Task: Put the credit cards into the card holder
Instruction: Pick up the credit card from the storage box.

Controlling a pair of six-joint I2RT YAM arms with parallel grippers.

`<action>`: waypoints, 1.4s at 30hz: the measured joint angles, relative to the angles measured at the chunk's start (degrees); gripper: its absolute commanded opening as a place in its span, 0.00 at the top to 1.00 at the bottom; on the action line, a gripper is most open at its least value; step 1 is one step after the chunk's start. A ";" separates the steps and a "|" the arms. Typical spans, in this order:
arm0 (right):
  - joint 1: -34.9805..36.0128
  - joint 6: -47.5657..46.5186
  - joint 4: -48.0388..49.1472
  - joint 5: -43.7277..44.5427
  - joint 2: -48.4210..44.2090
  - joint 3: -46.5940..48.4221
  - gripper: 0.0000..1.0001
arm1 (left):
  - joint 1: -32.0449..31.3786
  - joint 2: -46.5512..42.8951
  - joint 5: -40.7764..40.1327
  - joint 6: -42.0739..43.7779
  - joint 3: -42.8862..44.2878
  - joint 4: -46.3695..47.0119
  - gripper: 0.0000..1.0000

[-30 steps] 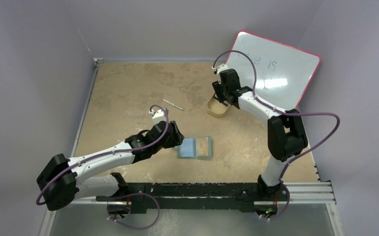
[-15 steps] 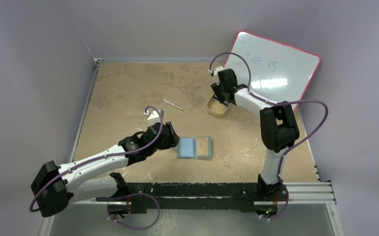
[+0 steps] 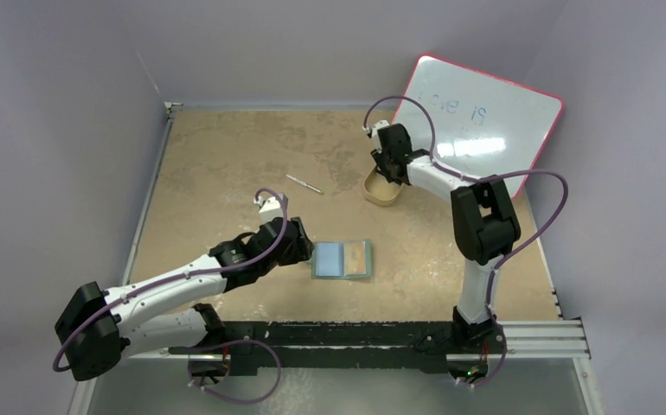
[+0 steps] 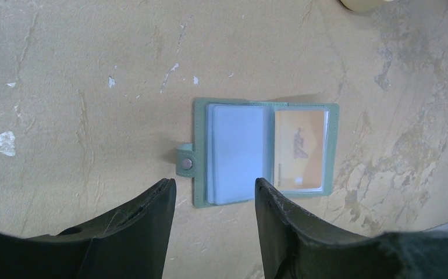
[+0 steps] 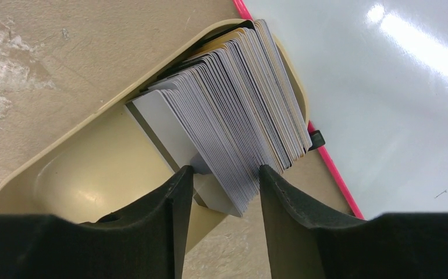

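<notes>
Right claw (image 5: 224,172) straddles the cards' (image 5: 233,99) near ends in the tray (image 5: 82,180) (clamped or not, I cannot tell); left claw (image 4: 214,186) wide.

Only faint, unreadable marks on the whiteboard (image 3: 485,112).

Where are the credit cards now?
The credit cards stand stacked in the beige tray on the right of the table, beside the whiteboard; the right wrist view shows the right hand at them.

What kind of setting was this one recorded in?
Probably a lab robot test cell: plain grey walls enclose a worn tabletop, two arms are bolted to a rail at its near edge, and a whiteboard leans at the back.
</notes>
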 measured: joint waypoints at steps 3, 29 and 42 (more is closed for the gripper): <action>0.07 0.17 -0.15 0.04 -0.02 0.11 0.57 | 0.00 0.35 0.07 0.00 0.00 0.09 0.48; 0.31 1.27 -3.19 0.20 -1.55 1.36 0.80 | 0.00 1.36 1.11 -0.04 -1.38 1.51 0.49; 0.33 3.26 -7.32 -1.84 -4.72 3.82 1.00 | 0.00 2.36 2.21 -0.09 -1.40 2.80 0.49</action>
